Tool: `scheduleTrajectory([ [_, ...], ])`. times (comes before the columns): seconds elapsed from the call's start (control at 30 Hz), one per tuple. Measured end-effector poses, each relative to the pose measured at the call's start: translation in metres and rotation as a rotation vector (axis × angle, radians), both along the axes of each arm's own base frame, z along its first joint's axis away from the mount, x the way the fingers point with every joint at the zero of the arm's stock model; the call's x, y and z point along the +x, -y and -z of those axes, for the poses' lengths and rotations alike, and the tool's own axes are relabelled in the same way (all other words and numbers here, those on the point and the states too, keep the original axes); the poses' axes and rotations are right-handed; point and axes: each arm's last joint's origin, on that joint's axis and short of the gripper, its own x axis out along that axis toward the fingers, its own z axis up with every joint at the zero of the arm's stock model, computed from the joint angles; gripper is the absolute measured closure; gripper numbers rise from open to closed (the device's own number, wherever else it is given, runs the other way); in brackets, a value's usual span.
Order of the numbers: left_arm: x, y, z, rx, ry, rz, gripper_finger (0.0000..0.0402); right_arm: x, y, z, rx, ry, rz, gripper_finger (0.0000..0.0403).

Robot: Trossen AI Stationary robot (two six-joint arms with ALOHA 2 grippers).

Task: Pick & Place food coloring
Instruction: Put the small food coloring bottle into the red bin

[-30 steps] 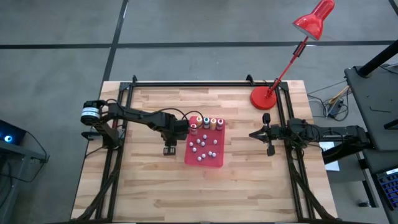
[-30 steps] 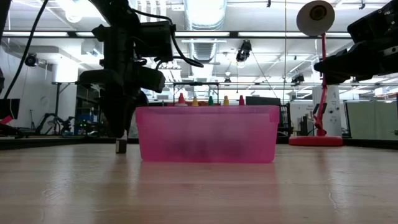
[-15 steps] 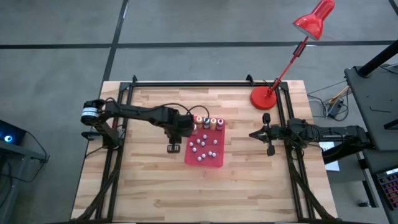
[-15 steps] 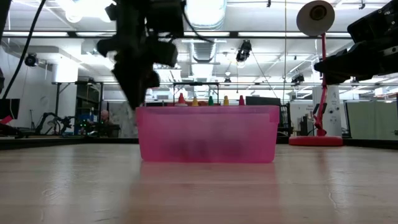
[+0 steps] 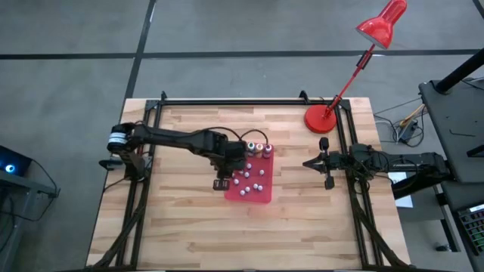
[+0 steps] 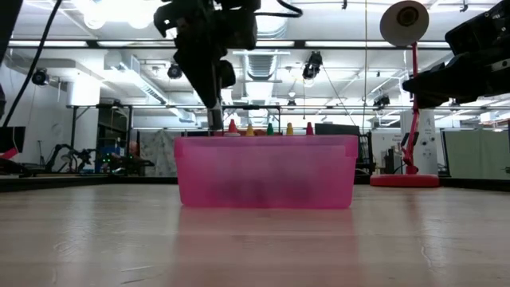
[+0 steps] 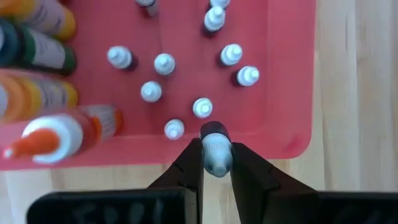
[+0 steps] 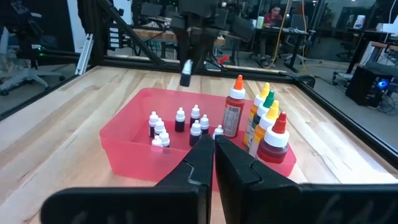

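My left gripper hangs over the left rim of the flat red tray, shut on one tiny food coloring bottle with a pale cap. The right wrist view shows the same bottle high above the tray. Several more tiny pale-capped bottles stand upright on the tray floor. A row of taller bottles stands at the tray's far edge, also seen as taller bottles in the right wrist view. My right gripper waits shut at the table's right side, fingers level. My left gripper pinches the tiny bottle's pale-capped upper end between its two fingers. The fingers come steeply from above, pointing down. The bottle hangs upright below them, cap up, lifted clear above the tray rim.
A red desk lamp stands with its round base at the table's far right corner. Black frame rails run along both sides of the table. Bare wood lies left of and in front of the tray.
My left gripper has risen from the table just left of the tray, taking the tiny bottle up with it. It has moved toward the table's right edge and now hangs above the tray's left rim. The bottle is lifted clear.
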Motion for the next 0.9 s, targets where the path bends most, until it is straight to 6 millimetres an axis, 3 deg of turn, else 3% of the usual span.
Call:
scheduleTrajectory([
  [0.23,0.014,0.010,0.001,0.001,-0.002,0.032,0.0367,0.000,0.000,0.000,0.002,0.000,0.000,0.0394],
  [0.5,0.012,0.030,0.005,-0.007,-0.020,0.058,0.0367,0.000,0.000,0.000,0.001,0.000,0.000,0.0394],
  [0.9,0.012,0.035,0.006,-0.057,-0.042,-0.081,0.0367,0.000,0.000,0.000,0.000,0.000,0.000,0.0394],
])
